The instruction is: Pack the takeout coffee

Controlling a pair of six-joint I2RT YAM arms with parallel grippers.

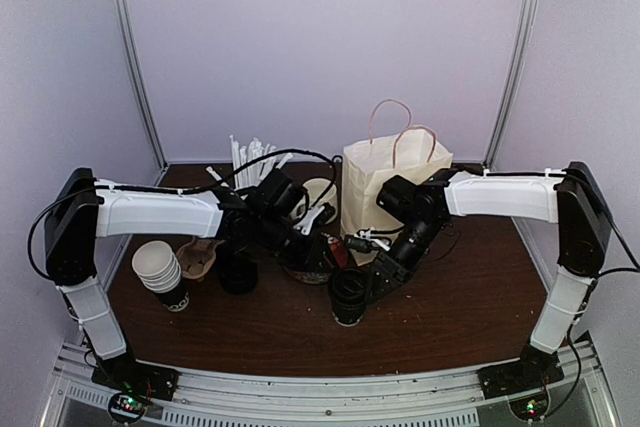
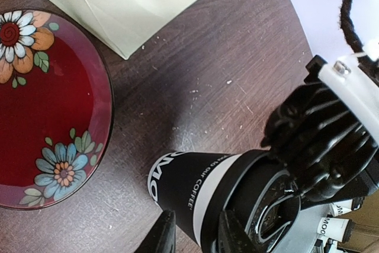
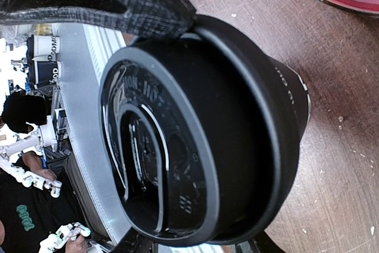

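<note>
The right claw [image 1: 365, 285] is open around the black cup [image 1: 346, 305] near its lid. In the right wrist view the lid is filling the picture, and one dark finger is showing at its rim. This cup is sitting just in front of the paper bag [image 1: 385, 187], on the side toward the arm bases, low down at the bench [image 1: 450, 307]. I cannot tell if its base is touching the wood. Its long axis is running roughly upright, maybe leaning a little, with the lid on top.

The left claw [image 2: 195, 236] is hanging close to the same cup, and the cup's wall is showing between its two fingers. I cannot tell whether this claw is released or pinching. The red plate [image 2: 41, 105] is lying left of the bag, near the cup. The second black cup [image 1: 238, 274] is standing farther left of the bag, beyond the plate.

I am judging that the coming move is turning on height. The bag's mouth is opening upward, above and behind the cup, so the cup is needing to rise over the near rim. The right arm is nearer to the bag.
</note>
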